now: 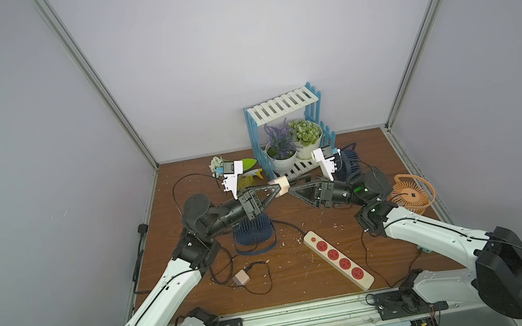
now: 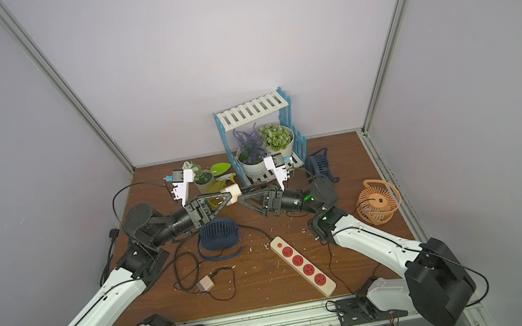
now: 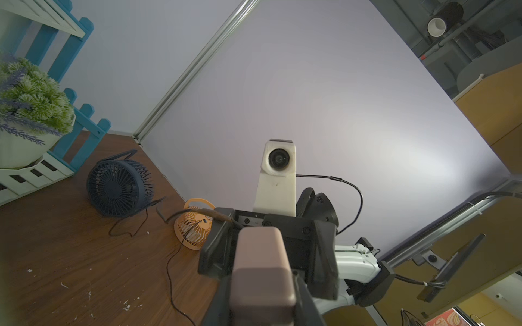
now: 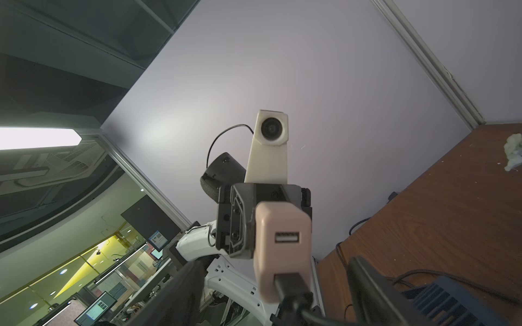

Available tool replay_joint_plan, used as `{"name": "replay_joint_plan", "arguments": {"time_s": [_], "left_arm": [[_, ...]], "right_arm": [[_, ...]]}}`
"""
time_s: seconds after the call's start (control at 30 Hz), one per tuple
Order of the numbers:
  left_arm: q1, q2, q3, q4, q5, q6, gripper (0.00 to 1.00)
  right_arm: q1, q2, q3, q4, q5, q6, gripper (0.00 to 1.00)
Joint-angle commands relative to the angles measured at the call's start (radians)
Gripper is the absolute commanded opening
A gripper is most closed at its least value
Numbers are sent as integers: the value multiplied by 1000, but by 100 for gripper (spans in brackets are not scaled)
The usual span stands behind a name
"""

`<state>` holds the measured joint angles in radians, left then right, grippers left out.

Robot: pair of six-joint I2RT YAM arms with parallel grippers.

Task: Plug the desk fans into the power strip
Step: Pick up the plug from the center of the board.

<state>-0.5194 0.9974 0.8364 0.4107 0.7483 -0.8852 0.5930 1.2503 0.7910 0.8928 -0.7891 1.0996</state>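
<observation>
My left gripper is shut on a beige USB adapter, held in the air over the middle of the table. In the right wrist view a black USB plug sits in the lower port of the adapter. My right gripper faces it, open, one finger on each side of the plug and not touching it. The power strip lies diagonally near the front edge, its red sockets bare. A dark blue desk fan lies under my left arm. I cannot tell which fan the plugged cord belongs to.
A second dark blue fan stands at the back right and an orange fan at the right edge. Another adapter with looped cord lies front left. A blue-and-white plant rack stands at the back.
</observation>
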Motion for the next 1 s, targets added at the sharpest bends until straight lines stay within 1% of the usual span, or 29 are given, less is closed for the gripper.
{"name": "replay_joint_plan", "arguments": {"time_s": [0.0, 0.1, 0.3, 0.4, 0.53, 0.67, 0.8, 0.9, 0.93, 0.97], "left_arm": [[-11, -22, 32, 50, 57, 9, 13], [-11, -23, 30, 49, 65, 9, 13], [-15, -18, 31, 50, 78, 13, 12], [-22, -1, 40, 49, 97, 16, 11], [-43, 11, 41, 49, 108, 27, 11], [-56, 15, 31, 50, 104, 31, 11], [-55, 8, 20, 49, 82, 37, 11], [-56, 11, 15, 49, 73, 46, 12], [-56, 14, 14, 49, 68, 49, 12], [-55, 15, 13, 49, 64, 50, 18]], "right_arm": [[-6, 16, 34, 90, -48, 28, 64], [-7, 15, 30, 100, -55, 24, 58], [-7, 8, 30, 94, -62, 24, 56], [-5, 1, 23, 106, -68, 17, 49], [-5, -18, 21, 77, -65, -6, 43], [-2, -16, 25, 64, -83, -4, 39], [-1, -19, 14, 76, -96, 7, 27], [-1, -26, -3, 69, -98, 1, 11], [-2, -29, -9, 66, -98, -8, 4], [-2, -32, -15, 62, -96, -21, 0]]}}
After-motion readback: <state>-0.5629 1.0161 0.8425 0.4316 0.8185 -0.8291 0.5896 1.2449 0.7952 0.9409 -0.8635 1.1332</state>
